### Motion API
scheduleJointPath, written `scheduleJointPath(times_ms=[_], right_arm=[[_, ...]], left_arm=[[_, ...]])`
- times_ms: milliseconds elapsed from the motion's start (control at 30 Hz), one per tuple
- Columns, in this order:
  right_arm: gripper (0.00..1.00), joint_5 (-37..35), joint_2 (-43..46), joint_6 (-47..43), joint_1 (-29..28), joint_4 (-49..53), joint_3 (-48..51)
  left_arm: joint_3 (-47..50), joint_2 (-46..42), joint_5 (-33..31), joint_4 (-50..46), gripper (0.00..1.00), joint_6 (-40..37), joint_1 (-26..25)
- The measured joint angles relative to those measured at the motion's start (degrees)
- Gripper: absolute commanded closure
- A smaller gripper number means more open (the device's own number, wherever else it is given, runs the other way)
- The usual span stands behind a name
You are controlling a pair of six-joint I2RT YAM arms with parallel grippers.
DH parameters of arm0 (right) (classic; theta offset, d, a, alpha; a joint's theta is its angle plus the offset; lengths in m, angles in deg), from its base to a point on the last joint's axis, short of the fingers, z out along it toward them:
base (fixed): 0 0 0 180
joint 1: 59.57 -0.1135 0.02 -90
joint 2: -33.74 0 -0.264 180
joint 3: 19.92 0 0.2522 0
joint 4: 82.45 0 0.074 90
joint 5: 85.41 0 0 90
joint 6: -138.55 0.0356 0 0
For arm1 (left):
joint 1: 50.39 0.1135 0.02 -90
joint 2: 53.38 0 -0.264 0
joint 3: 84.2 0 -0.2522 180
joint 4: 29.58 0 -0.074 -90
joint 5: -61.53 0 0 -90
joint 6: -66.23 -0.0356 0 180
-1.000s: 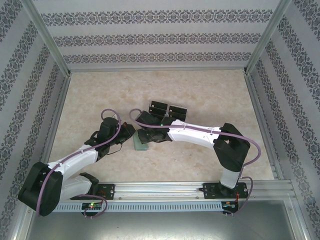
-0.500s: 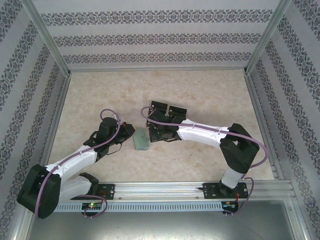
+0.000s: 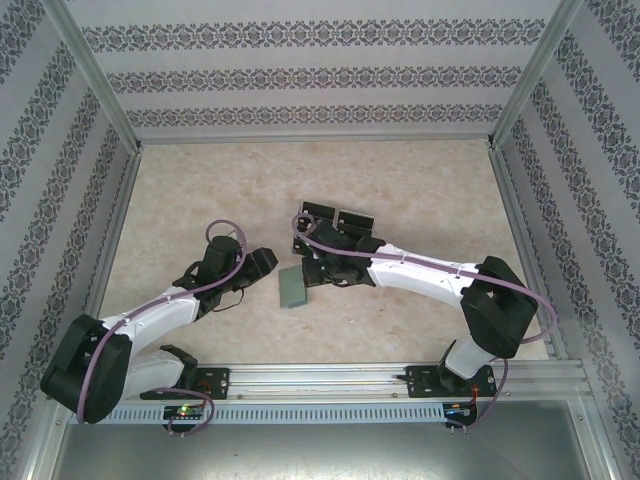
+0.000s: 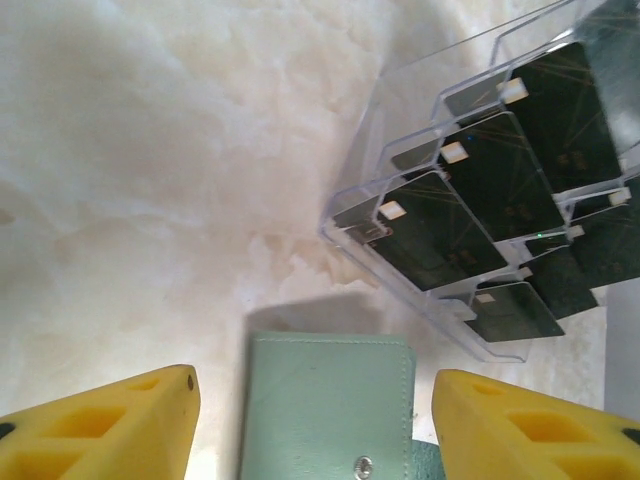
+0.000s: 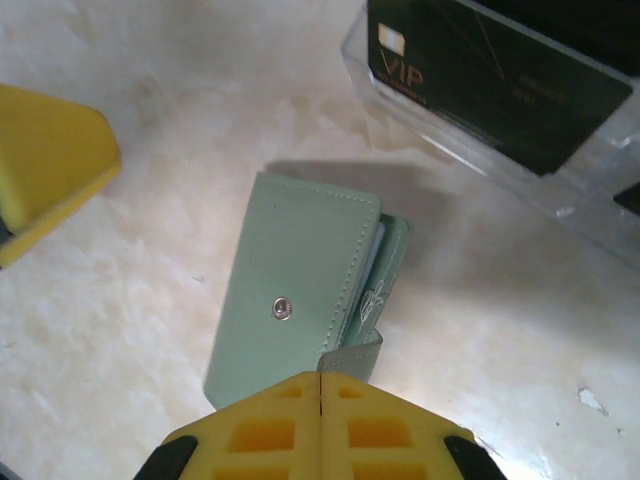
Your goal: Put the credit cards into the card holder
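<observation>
The green card holder [image 5: 300, 290] is held up ahead of the left gripper's [image 4: 315, 405] parted fingers, in the right gripper's [image 5: 320, 390] closed tips.

A small flat grey-green rectangular card holder [image 3: 293, 287] is held above the pale marbled table [image 3: 200, 190] between the left gripper [image 3: 262, 263] and right gripper [image 3: 317, 271], near upright black cards [image 3: 335, 217].

one mint-green card holder [image 5: 295, 290]. one clear plastic tray [image 4: 400, 120], with what look like two stepped columns. six black credit cards [image 4: 505, 180] can be counted standing in it, possibly more, since the far column is cut off and blurred by glare. two grippers: left gripper [image 4: 320, 425], right gripper [image 5: 320, 400].
</observation>
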Motion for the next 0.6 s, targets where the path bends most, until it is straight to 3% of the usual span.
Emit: scheduleJointPath(times_ms=[267,600], right_arm=[[1.0,1.05,2.8,1.64,0.0,-0.24,2.01],[1.0,1.25,6.67,2.36,0.0,-0.98,1.46]], left_arm=[[-2.62,1.09,1.05,-4.72,0.3,-3.02,-0.15],[-8.81,3.45,1.77,-9.4,0.28,-7.63,-4.02]])
